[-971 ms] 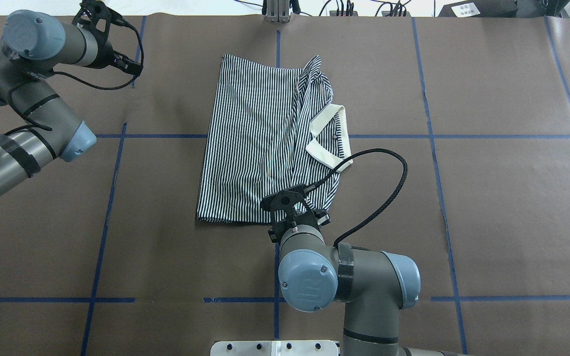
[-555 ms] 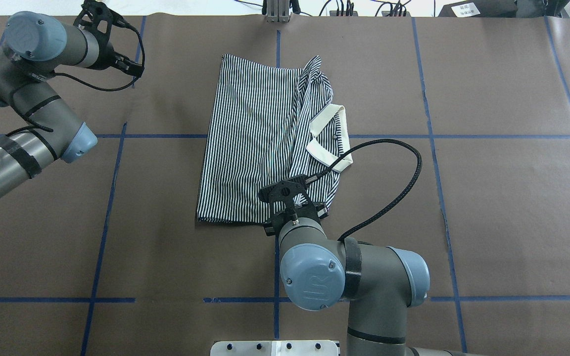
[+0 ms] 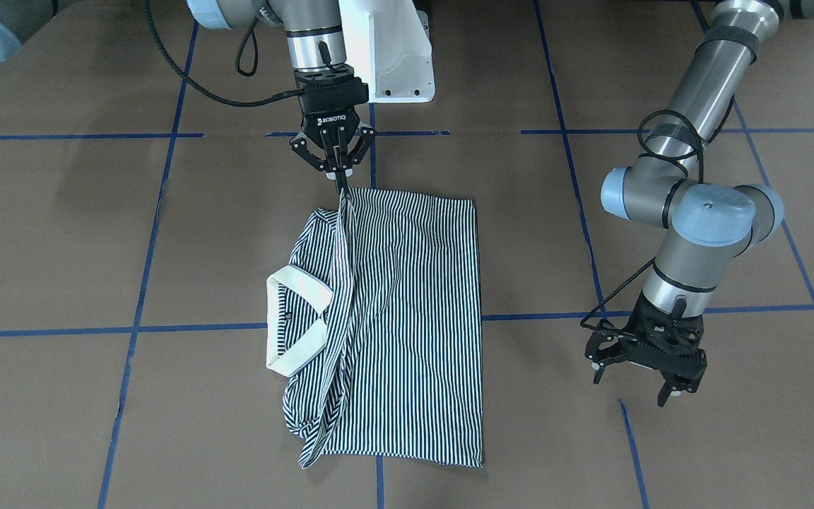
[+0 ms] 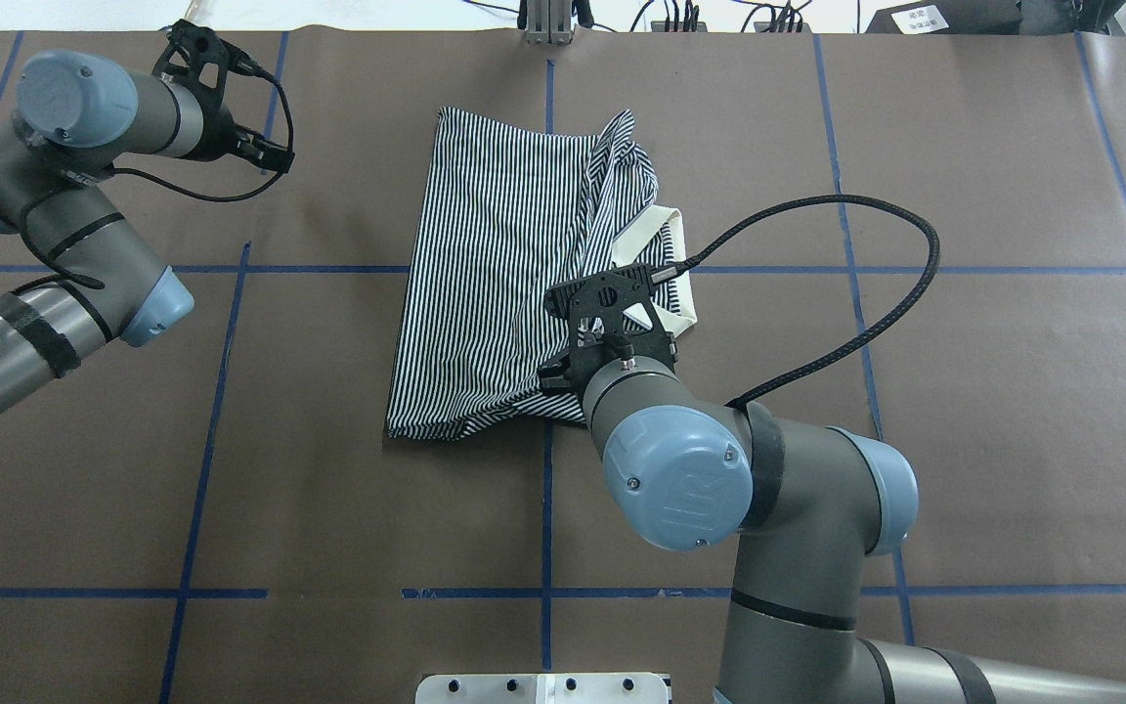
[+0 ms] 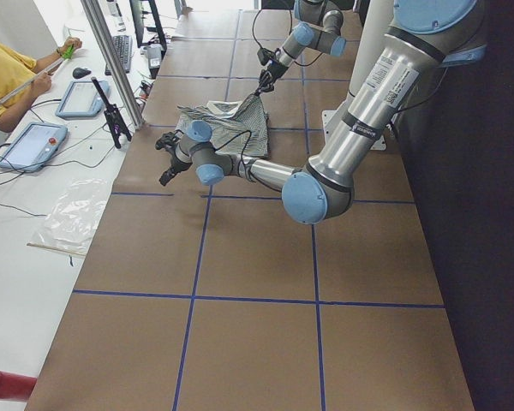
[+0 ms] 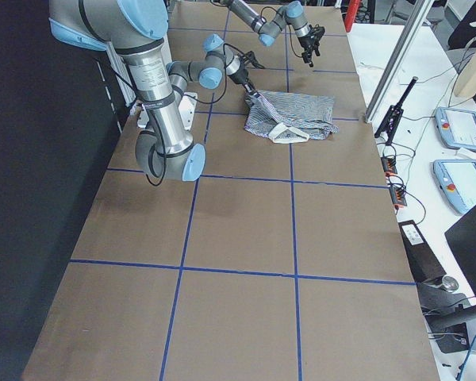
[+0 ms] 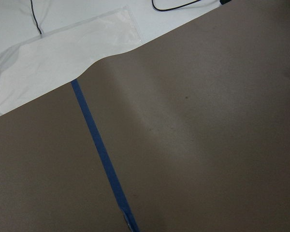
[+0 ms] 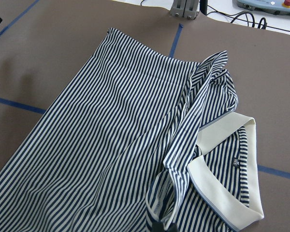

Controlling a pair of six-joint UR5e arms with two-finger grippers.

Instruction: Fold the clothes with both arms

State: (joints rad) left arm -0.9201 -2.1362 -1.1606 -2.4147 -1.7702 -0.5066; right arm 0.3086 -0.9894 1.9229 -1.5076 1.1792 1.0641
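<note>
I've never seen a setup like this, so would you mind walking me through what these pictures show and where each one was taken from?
Two jointed robot arms, the left arm and the right arm, stand at a table covered in brown paper with blue tape lines. Four pictures come from fixed cameras: one faces the robot from across the table, one looks down from behind it, and two look along the table from either end. The last two come from cameras on the wrists. A striped polo shirt with a cream collar lies partly folded on the paper. The right gripper is shut on the shirt's edge nearest the robot and holds it up off the table. The left gripper is open, holds nothing and hangs beside the shirt, apart from it.
</note>
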